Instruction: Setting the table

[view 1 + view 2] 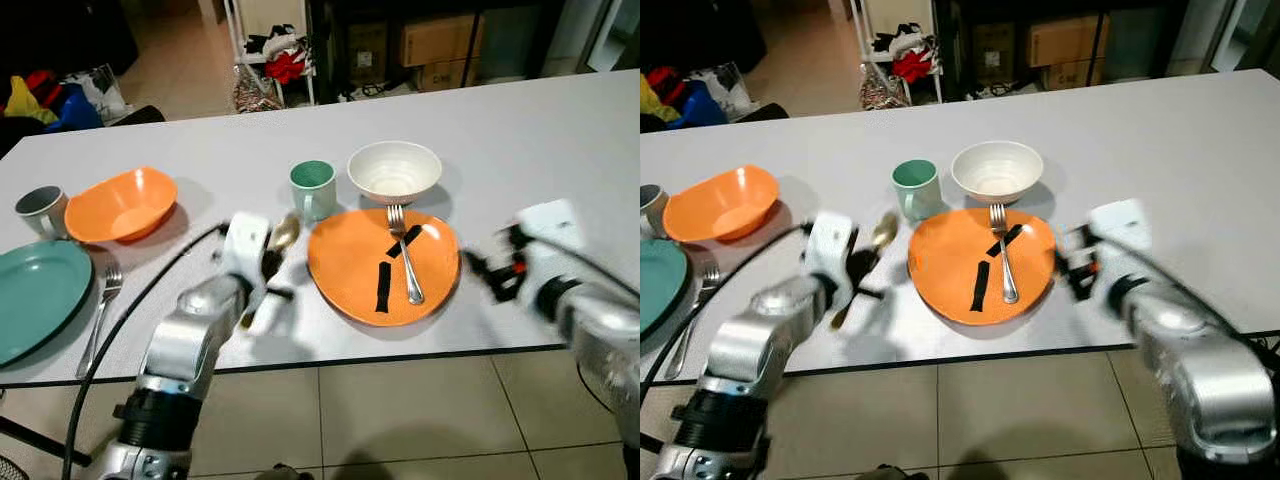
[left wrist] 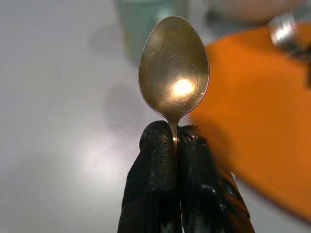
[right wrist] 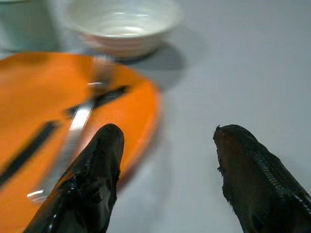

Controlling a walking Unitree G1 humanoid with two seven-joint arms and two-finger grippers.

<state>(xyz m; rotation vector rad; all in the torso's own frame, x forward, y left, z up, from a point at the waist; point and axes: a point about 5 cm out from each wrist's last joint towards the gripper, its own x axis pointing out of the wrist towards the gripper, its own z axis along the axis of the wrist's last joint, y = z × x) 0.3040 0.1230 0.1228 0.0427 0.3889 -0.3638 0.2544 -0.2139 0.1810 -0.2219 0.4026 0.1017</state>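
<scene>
Though gripper-pinched (image 2: 176, 145), spoon (image 2: 174, 68) (bowl outward)

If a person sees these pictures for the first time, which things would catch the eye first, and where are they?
Probably the bright orange plate at the near edge of the grey table, with a fork and two black strips lying on it. Next, the golden spoon pinched by its neck in the left gripper, just left of that plate. The right gripper hangs open at the plate's right side.
</scene>
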